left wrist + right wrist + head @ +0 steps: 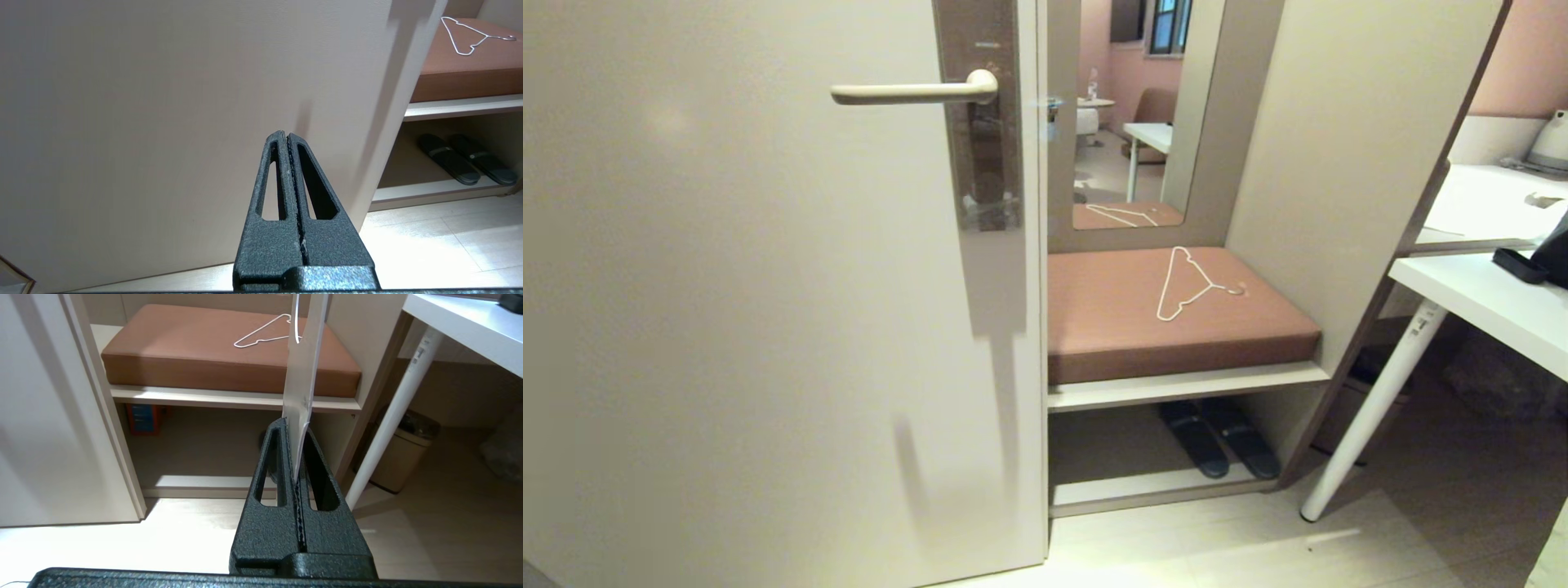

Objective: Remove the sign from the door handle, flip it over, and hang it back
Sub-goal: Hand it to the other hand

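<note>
your handle (907, 92) is bare, nothing hanging on it. neither arm shows in the head view. the left gripper (287, 136) sits low by the door (768, 327), jaws pressed together on nothing. the right gripper (295, 424) is pinching the sign (303, 375) by one end, and you're seeing it edge-on, a thin pale strip standing up out of the jaws over the bench (184, 339). which face points where, i can't tell from here. the hole end runs out of the picture.

watch the grip: it's a thin pinch on a flat card, so it could pivot or slip when you swing up. come at the lever off-line and the card's rim may catch the tip and bend. the hanger (1188, 286) lies on the bench, well clear of the handle.
</note>
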Motion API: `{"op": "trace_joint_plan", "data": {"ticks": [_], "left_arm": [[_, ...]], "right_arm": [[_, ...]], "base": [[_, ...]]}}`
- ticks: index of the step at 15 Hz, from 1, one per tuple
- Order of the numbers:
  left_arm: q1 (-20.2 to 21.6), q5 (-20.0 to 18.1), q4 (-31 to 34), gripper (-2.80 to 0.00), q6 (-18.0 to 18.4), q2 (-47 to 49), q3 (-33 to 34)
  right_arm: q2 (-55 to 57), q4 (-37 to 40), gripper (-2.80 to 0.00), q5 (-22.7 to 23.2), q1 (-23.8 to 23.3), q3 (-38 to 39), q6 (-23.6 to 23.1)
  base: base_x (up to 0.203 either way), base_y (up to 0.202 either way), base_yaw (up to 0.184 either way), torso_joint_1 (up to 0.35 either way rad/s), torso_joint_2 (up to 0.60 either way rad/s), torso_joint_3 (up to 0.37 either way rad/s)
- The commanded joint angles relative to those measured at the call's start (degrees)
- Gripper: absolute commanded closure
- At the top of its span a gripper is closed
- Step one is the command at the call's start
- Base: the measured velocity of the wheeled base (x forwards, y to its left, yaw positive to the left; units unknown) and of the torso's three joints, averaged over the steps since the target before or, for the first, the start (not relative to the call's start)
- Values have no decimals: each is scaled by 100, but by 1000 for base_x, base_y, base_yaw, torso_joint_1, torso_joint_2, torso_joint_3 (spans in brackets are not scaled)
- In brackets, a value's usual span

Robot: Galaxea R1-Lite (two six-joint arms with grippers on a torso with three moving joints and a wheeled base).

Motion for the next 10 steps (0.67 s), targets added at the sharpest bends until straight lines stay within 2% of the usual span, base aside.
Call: {"op": "trace_joint_plan", "data": {"ticks": [1, 10], "left_arm": [[4, 2, 4, 0, 1, 5, 0], [4, 2, 4, 0, 1, 5, 0]], "right_arm": [[7, 4, 0, 2, 8, 1, -5], [7, 4, 0, 2, 9, 1, -5]], "base": [[0, 0, 0, 0, 0, 0], [0, 0, 0, 0, 0, 0]]}}
